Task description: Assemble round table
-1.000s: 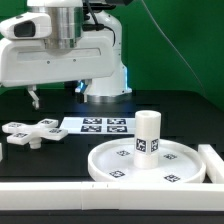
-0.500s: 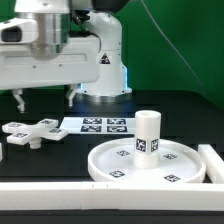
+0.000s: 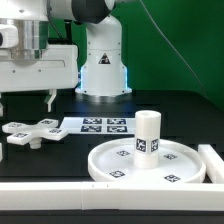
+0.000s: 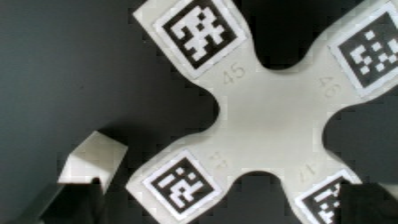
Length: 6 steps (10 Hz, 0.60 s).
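The white cross-shaped piece (image 3: 30, 130) stands on its short stem on the black table at the exterior view's left and fills the wrist view (image 4: 267, 100), tags up. The short cylinder post (image 3: 148, 133) stands upright in the large rimmed round disc (image 3: 150, 162) at the exterior view's right. My gripper (image 3: 26, 102) hangs above the cross-shaped piece, clear of it. One finger (image 3: 52, 99) shows and the other sits at the frame's left edge, so the jaws stand wide apart and empty.
The marker board (image 3: 100, 125) lies behind the cross-shaped piece. A long white bar (image 3: 90, 197) runs along the front, and another white bar (image 3: 214, 160) stands at the exterior view's right. A small pale shape (image 4: 93, 158) shows beside the cross in the wrist view.
The gripper has moved toward the exterior view's left, from near the marker board to above the cross-shaped piece. The parts have not moved.
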Each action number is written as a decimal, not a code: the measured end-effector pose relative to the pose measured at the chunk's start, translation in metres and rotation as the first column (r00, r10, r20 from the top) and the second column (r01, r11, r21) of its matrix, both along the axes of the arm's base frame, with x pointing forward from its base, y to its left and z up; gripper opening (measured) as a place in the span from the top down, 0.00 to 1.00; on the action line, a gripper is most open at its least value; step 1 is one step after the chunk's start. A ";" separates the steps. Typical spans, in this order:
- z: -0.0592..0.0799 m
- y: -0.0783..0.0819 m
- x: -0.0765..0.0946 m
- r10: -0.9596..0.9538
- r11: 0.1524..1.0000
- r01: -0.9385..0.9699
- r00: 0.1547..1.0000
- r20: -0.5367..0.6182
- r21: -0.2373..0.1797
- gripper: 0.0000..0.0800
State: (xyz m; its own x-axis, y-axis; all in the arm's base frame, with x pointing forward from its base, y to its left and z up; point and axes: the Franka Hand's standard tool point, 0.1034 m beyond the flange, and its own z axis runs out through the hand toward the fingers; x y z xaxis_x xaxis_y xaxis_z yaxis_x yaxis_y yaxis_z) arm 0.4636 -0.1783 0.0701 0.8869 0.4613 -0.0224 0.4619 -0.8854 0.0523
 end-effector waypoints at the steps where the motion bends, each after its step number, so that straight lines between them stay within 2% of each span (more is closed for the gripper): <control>1: -0.006 0.003 -0.002 -0.007 1.000 0.007 1.000 -0.008 0.001 0.19; 4: -0.011 0.014 -0.003 -0.095 0.995 0.097 0.993 -0.073 0.026 0.19; 6: -0.011 0.014 -0.001 -0.094 0.995 0.096 0.993 -0.072 0.025 0.19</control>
